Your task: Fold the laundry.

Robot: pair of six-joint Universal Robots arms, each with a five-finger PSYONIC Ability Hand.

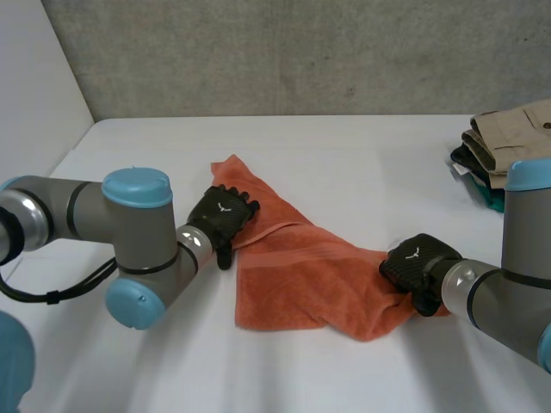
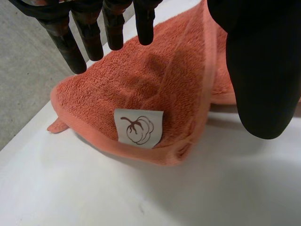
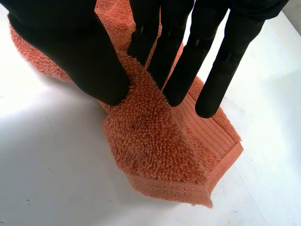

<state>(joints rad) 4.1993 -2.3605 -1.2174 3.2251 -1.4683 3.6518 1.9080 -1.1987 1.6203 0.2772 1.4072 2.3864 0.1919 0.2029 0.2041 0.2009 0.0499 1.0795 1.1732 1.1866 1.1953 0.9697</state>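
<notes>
1. Head view: high behind both arms, looking down across the white table [image 1: 344,146].
2. Wrist views: close, looking along each palm.
3. All three share the orange towel [image 1: 301,267] [image 2: 155,84] [image 3: 155,141].

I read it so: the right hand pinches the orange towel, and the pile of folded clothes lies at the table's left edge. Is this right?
Not quite. The right hand does pinch the orange towel, but the pile of folded clothes lies at the right edge of the table, not the left. The head view shows it.
</notes>
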